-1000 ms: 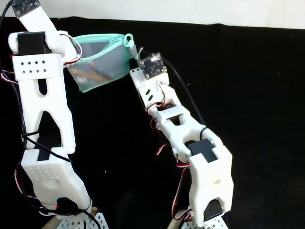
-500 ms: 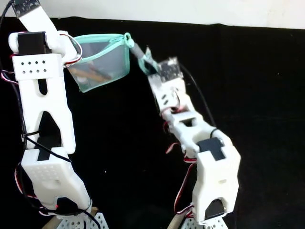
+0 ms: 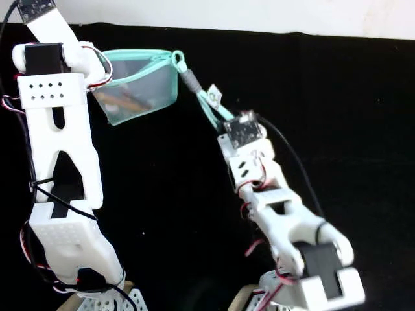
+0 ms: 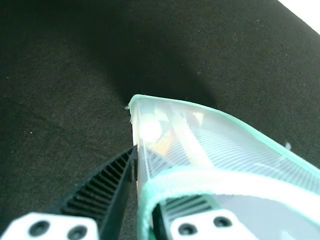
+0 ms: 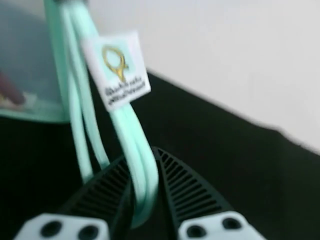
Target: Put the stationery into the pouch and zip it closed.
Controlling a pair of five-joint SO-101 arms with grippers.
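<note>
The stationery (image 3: 128, 102) inside the pouch (image 3: 154, 83) is too blurred through its wall to identify.

The high view looks down from behind the left arm (image 3: 58, 162) and right arm (image 3: 285, 220), whose bases meet the frame's lower edge, across the black table (image 3: 337, 97) to the white wall (image 3: 259, 13) along the top. The left wrist view sits just behind the left gripper (image 4: 145, 175), very close to the mint pouch (image 4: 215, 145), facing the tabletop. The right wrist view looks along the right gripper (image 5: 141, 160), close on the zipper cord (image 5: 132, 145), toward the wall. All three views share the pouch, which the high view shows upper left.
</note>
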